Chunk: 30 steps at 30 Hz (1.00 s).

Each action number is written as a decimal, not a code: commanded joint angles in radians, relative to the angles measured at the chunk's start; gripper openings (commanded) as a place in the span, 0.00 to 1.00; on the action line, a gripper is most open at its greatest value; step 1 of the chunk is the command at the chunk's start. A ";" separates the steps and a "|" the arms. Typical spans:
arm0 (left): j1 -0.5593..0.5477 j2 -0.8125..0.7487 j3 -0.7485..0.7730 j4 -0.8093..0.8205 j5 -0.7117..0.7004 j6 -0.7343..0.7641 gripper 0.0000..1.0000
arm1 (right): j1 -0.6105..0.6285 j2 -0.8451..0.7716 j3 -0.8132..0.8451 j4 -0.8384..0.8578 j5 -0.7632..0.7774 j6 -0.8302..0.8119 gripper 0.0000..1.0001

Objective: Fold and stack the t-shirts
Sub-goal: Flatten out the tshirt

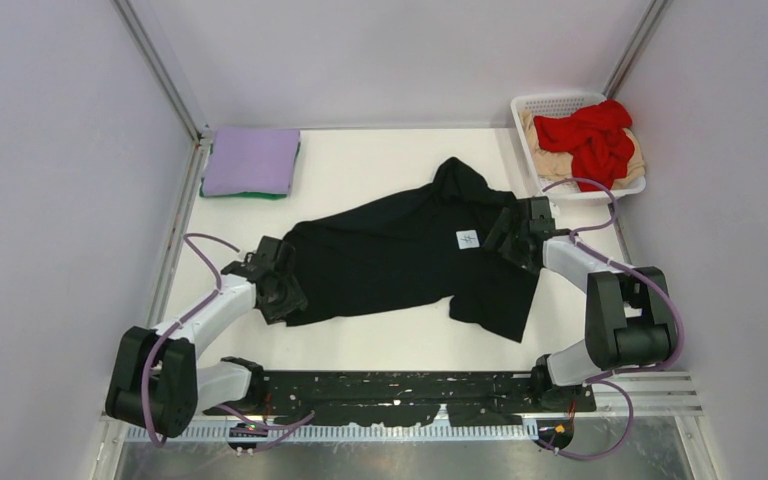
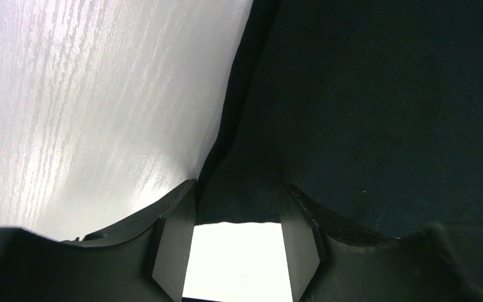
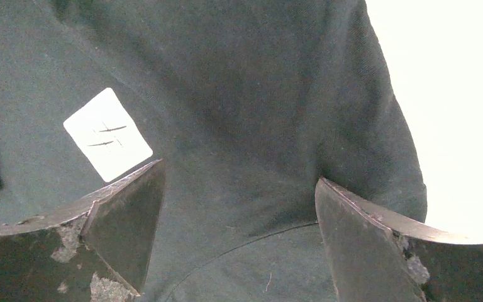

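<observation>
A black t-shirt [image 1: 400,260] lies spread and rumpled across the middle of the table, its white label [image 1: 468,239] facing up. My left gripper [image 1: 288,290] is open at the shirt's left edge. In the left wrist view [image 2: 239,187] the black hem [image 2: 239,201] lies between the fingers. My right gripper [image 1: 513,240] is open and low over the shirt's right part. In the right wrist view [image 3: 239,173] a curved seam [image 3: 251,242] runs between the fingers, beside the label [image 3: 108,134]. A folded lavender shirt [image 1: 252,158] lies on a green one [image 1: 245,194] at the back left.
A white lattice basket [image 1: 560,102] at the back right holds a red shirt [image 1: 590,140] and a beige shirt [image 1: 552,160]. Grey walls with metal posts close in the table on three sides. A black plate [image 1: 410,392] lies along the near edge.
</observation>
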 commanded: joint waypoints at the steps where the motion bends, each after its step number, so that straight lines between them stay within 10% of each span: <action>1: -0.024 0.013 -0.044 -0.067 0.016 -0.024 0.52 | -0.018 -0.021 -0.015 -0.044 0.016 0.013 0.95; 9: -0.086 0.060 -0.008 -0.053 0.016 -0.038 0.32 | -0.025 -0.029 -0.018 -0.043 0.016 0.012 0.96; 12: -0.113 0.101 0.000 -0.025 0.025 -0.039 0.02 | -0.028 -0.029 -0.018 -0.044 0.019 0.012 0.96; 30: -0.121 -0.137 0.033 -0.044 0.042 0.064 0.00 | -0.030 -0.278 -0.005 -0.293 0.141 0.007 0.96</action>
